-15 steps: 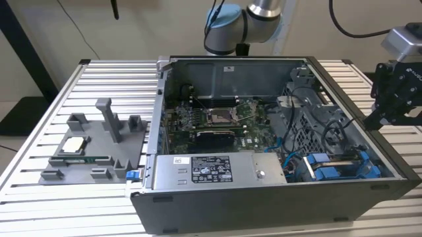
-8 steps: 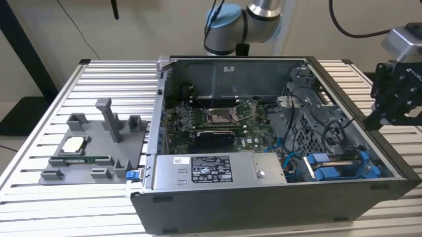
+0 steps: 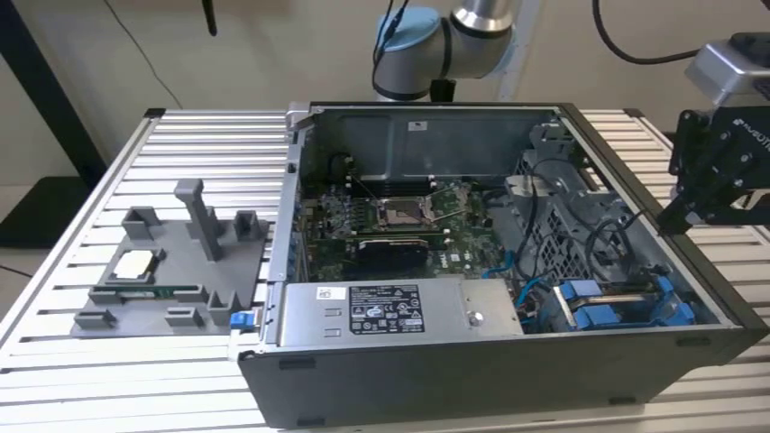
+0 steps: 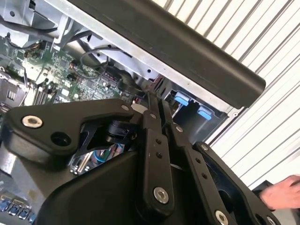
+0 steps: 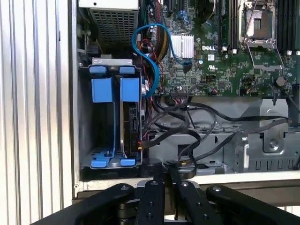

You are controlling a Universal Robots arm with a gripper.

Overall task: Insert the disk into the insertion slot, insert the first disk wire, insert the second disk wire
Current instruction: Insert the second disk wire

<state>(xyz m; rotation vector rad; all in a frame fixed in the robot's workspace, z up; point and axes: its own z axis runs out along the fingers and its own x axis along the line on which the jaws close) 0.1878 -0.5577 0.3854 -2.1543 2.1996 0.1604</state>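
Note:
The disk (image 5: pixel 132 123) stands on edge in the insertion slot (image 5: pixel 82 122), in a blue carrier (image 5: pixel 130 88) beside a second blue carrier (image 5: pixel 101 89). In the exterior view the slot (image 3: pixel 616 303) is at the case's near corner, on that view's right. My gripper (image 3: pixel 676 216) hangs above the case's wall on that side, higher than the bay. Its black fingers (image 4: pixel 151 108) sit close together and look nearly shut, most likely with something thin between them; in the first wrist view the gripper (image 5: pixel 164 169) is just outside the case wall. A blue wire (image 5: pixel 151 56) loops near the disk, and black wires (image 5: pixel 187 123) run beside it.
The open computer case (image 3: pixel 361 379) lies on a slatted metal table (image 3: pixel 72 379). A grey power-supply box (image 3: pixel 398 311) sits at its near side, the motherboard (image 3: pixel 398 221) in the middle. A grey fixture (image 3: pixel 169 271) with small parts is on the exterior view's left. A person's hand (image 4: pixel 281 194) is nearby.

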